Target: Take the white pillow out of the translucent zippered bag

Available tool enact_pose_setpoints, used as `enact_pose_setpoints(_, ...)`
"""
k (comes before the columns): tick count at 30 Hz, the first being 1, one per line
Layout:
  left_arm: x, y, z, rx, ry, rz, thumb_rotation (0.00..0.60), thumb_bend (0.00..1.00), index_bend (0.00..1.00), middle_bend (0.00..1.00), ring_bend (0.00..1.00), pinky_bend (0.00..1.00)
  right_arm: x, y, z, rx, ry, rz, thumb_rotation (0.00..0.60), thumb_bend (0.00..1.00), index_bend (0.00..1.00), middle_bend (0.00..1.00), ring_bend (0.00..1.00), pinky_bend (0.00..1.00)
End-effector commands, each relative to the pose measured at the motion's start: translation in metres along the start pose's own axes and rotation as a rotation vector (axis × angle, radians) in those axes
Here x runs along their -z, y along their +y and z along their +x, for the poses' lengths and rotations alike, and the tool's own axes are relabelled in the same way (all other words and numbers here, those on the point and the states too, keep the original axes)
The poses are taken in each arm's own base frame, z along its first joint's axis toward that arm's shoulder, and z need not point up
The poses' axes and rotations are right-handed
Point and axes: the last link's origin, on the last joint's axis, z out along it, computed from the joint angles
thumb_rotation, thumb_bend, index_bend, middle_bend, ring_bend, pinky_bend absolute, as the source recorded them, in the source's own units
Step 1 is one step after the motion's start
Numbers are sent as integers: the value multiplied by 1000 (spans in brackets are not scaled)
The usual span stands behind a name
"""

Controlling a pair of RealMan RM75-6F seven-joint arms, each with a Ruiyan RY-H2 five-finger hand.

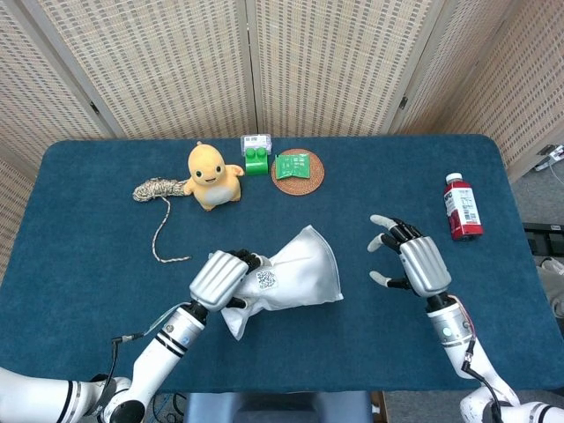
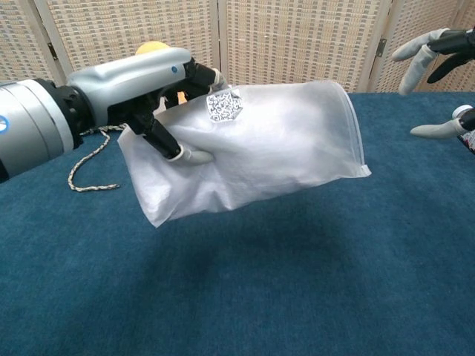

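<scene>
Duck toy (image 1: 212, 174), rope (image 1: 157, 192), red bottle (image 1: 460, 207)
</scene>
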Motion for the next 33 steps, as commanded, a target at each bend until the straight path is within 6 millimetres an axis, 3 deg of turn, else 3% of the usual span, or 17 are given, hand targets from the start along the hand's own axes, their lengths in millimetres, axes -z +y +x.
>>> enact_pose_setpoints(1, 2, 2, 1, 6, 5, -9, 600, 310, 387, 486, 421, 545, -3, -3, -2, -9, -1, 5, 600, 49, 487, 202, 163, 293)
enact_pose_setpoints(23, 4, 18, 3, 27, 15, -54, 600, 311, 388, 487, 422, 546, -23, -33, -23, -94, -34, 89, 600, 1, 486, 180, 146, 293)
enact_pose_setpoints(33, 4, 18, 2, 30, 13, -53, 600, 312, 388, 487, 422, 546, -30, -46, -33, -130, -60, 114, 600, 0, 401, 158, 138, 293)
